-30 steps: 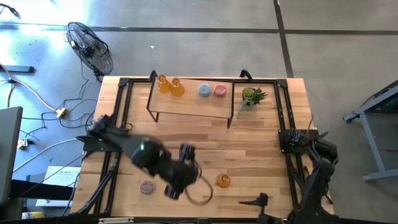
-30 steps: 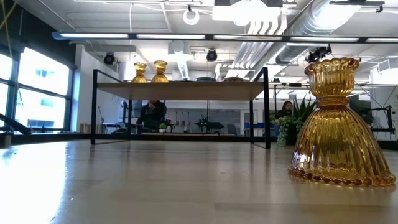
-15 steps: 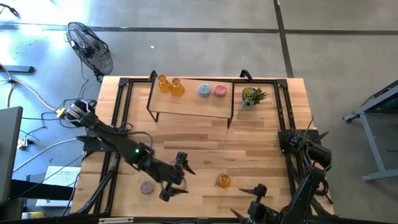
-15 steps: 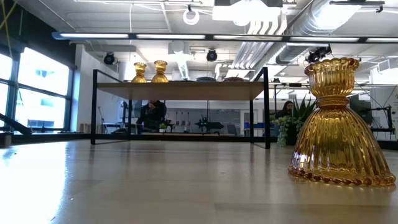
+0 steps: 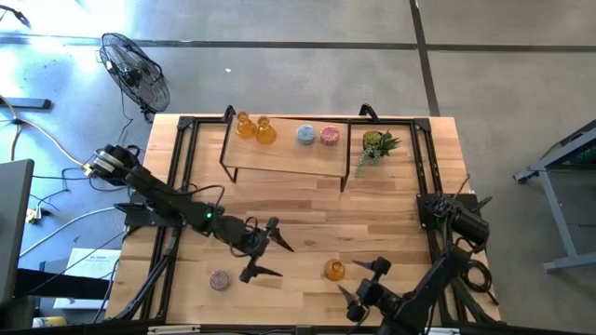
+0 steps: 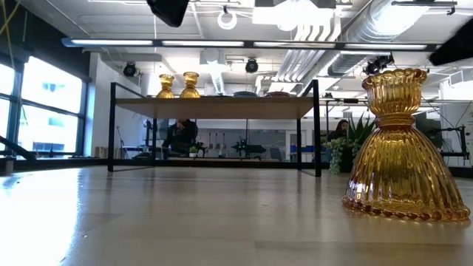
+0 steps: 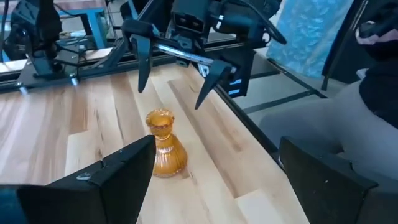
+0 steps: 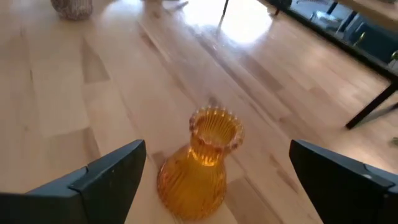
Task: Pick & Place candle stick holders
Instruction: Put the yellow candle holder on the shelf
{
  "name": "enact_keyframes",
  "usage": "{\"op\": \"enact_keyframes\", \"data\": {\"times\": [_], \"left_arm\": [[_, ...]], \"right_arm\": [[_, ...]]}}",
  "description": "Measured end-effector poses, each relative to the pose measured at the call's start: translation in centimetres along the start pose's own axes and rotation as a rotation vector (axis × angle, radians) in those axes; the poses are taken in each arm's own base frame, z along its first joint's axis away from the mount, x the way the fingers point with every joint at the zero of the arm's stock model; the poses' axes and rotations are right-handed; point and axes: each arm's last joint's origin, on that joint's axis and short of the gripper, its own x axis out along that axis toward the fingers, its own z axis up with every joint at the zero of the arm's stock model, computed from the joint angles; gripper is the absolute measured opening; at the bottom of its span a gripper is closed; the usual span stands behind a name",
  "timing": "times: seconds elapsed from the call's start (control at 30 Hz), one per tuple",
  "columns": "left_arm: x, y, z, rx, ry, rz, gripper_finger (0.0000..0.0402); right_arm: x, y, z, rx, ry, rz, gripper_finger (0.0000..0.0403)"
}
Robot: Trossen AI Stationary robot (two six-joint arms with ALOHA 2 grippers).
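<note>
Now, from above, the right tool (image 5: 358,281) has come up beside the amber holder (image 5: 334,270), at its 4 o'clock, fingers wide open and empty. The left tool (image 5: 264,253), open and empty too, is still at 9 o'clock, near the mauve holder (image 5: 219,279). From each wrist, the amber holder stands upright on the desk (image 7: 74,124) between open fingers. I think the right arm grabs next.

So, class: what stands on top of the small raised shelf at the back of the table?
On the shelf stand two amber holders, a blue-grey holder and a pink holder. Its top hides the table directly beneath it.
</note>
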Motion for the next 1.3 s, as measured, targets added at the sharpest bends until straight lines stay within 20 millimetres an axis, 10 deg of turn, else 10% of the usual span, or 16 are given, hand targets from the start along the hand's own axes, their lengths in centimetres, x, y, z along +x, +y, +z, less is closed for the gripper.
{"op": "enact_keyframes", "data": {"times": [0.4,1.3], "left_arm": [[0.0,-0.1,0.0,0.009,-0.001,-0.002,0.0337],[0.0,-0.1,-0.8,0.0,0.083,-0.001,0.0337]], "right_arm": [[4.7,-0.2,-1.4,0.001,0.085,-0.002,0.0391],[6.3,0.3,0.3,0.012,0.076,0.007,0.0355]]}}
